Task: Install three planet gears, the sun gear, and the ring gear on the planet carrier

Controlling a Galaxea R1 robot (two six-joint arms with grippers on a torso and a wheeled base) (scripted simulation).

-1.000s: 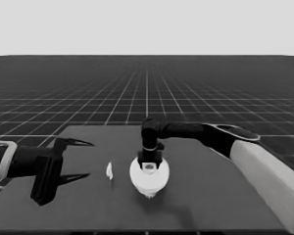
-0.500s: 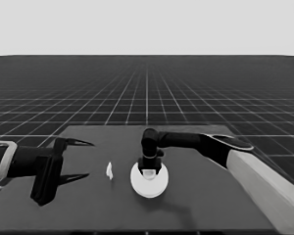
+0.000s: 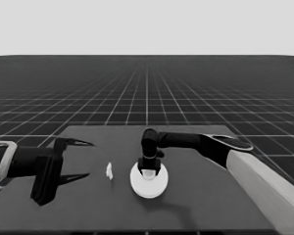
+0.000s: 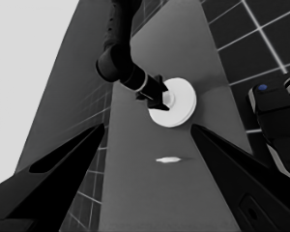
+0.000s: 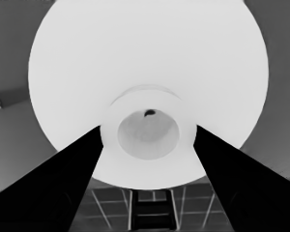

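Note:
The ring gear, the larger round part, lies flat at the middle of the table. My right gripper points straight down onto it. Its two fingers press against either side of the raised hub, shut on it. The planet carrier and the planet gears are hidden from every view. My left gripper waits open over the table's left end, holding nothing.
A thin white piece stands on edge between the left gripper and the round part. Dark machinery with blue lights sits past the table's edge. The right arm's pale grey part fills the lower right.
The larger round part has sunk slightly and now sits level under the right gripper. The right arm's elbow has dropped lower. The left arm has not moved.

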